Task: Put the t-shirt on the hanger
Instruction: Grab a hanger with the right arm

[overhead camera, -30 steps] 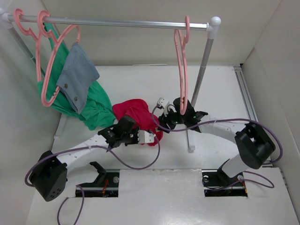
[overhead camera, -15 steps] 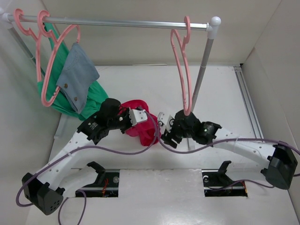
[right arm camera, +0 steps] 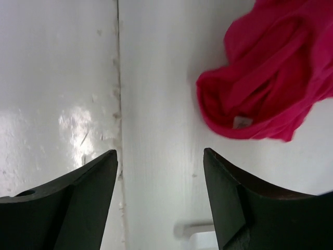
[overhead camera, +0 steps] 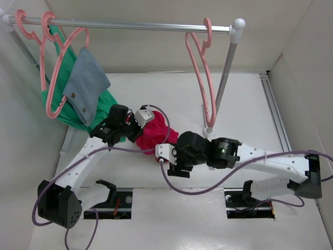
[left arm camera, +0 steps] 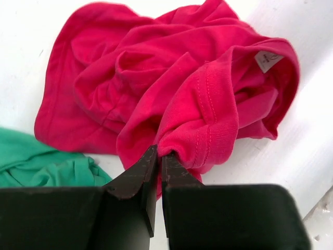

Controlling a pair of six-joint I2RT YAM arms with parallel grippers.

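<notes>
The left arm reaches out from its base in a long diagonal, elbow low and wrist bent over, so the left gripper (left arm camera: 158, 151) meets the t-shirt (left arm camera: 171, 88) at its far-left side. Its two dark, tapered fingers are pressed together on a pinched fold of the ribbed, stitched collar hem. The right arm lies low and stretched out, with its forearm running leftward to the t-shirt's near-right edge. The right gripper (right arm camera: 160, 153) points down at bare bench (overhead camera: 156, 88) just beside the cloth. Its broad black fingers are spread wide and hold nothing.

The t-shirt is a soft crimson heap, crumpled into rounded folds on the white bench between the two wrists. Its neck opening gapes, and a small white label (left arm camera: 268, 60) shows inside. The hanger (overhead camera: 200, 78) is thin salmon-pink plastic with sloping shoulders. It hangs by its curved hook from a shiny metal rail (overhead camera: 135, 24), above and to the right of the t-shirt and apart from it. To the t-shirt's left a green garment (overhead camera: 106, 117) droops with its hem touching the red cloth. A grey-blue denim cloth (overhead camera: 88, 83) with buttons hangs over it.
</notes>
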